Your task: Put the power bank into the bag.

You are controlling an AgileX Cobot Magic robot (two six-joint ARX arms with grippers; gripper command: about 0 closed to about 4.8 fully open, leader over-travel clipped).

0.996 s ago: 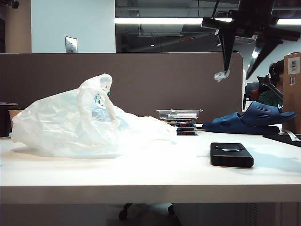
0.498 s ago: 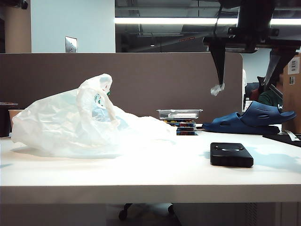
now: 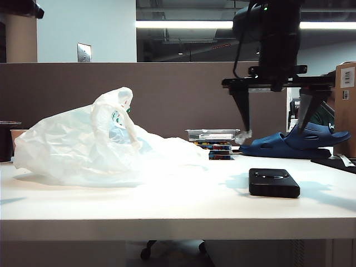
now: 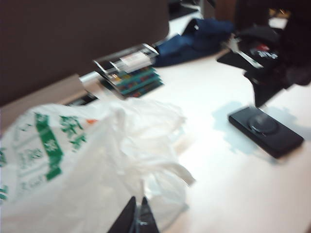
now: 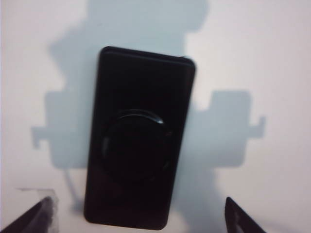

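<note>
While the right gripper hangs above the power bank with its fingers spread wide, nothing is held between them. Seen from the right wrist, the power bank lies flat on the white worktop, directly below and between the two fingertips, which stand clear of its long sides without touching it. A scrap of pale material clings to one fingertip in the exterior view. Well away to the other side, the left gripper has its fingers pressed together, empty, held high, well clear of the crumpled bag. That bag rests on the worktop, apart from the power bank.
</note>
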